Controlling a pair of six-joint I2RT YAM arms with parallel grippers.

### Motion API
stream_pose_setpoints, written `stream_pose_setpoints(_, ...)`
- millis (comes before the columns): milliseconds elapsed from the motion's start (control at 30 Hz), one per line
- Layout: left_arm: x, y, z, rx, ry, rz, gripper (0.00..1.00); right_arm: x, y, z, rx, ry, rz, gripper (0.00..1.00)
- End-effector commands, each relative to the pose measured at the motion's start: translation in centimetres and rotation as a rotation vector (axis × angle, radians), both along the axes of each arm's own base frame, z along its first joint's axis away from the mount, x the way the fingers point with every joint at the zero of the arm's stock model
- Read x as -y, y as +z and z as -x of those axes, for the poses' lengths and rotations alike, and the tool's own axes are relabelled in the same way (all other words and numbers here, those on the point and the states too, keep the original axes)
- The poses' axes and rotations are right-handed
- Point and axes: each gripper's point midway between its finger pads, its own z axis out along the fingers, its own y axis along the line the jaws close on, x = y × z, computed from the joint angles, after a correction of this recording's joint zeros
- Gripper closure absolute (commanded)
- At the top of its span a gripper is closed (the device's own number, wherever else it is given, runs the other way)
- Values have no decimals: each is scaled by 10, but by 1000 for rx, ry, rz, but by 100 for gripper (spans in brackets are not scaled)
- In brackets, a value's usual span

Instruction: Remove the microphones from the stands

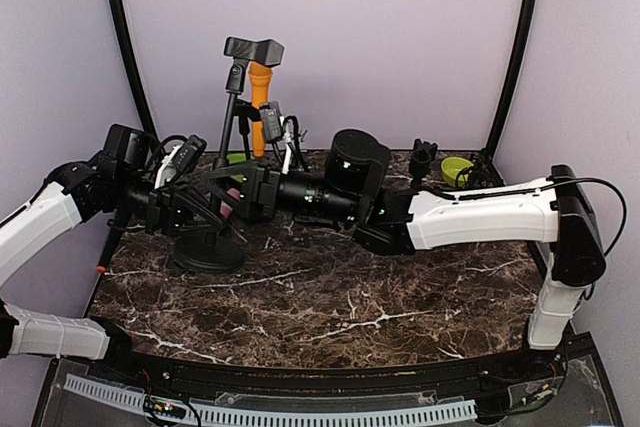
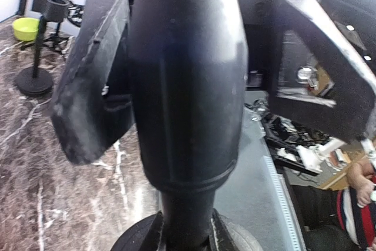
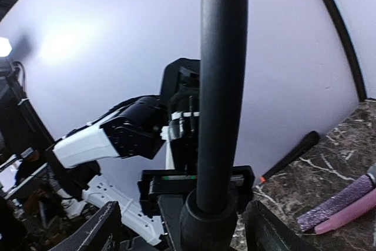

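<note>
A black stand with a round base [image 1: 210,250] stands at the table's left. Both grippers meet at its post. In the left wrist view a thick black cylinder [image 2: 188,86] narrows to a thin shaft above the base [image 2: 138,240]. My left gripper [image 2: 220,139] is closed on it. My right gripper [image 3: 185,216] is wide open around a thin black pole [image 3: 220,86] with a knob at its foot. I cannot tell which black part is a microphone. An orange microphone [image 1: 260,87] sits upright in a tripod stand [image 1: 232,132] behind.
A pink-purple microphone [image 3: 346,204] lies on the table beside the stand. A black rod with an orange tip [image 1: 105,242] leans at the left edge. A small black stand [image 1: 424,159] and a yellow-green bowl [image 1: 457,169] are at the back right.
</note>
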Motion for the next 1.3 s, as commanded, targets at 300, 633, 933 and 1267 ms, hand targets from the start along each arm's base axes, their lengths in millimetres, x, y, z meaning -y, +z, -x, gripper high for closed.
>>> stream_pose_setpoints(300,-7,-10,-39,228,201,-125,100,-8,-18,-36,-12,-503,274,41)
stream_pose_setpoints(633,-9,-15,-35,227,196,-132,100,-10,-2,-31,-9,-478,184,90)
stream_pose_setpoints(933,-5,-1,-16,168,99,-54,100,-9,41,7,100,-242,-33,100)
stream_pose_setpoints(1267,-4,22,13,65,-38,54,100,25,62,94,133,487,-317,99)
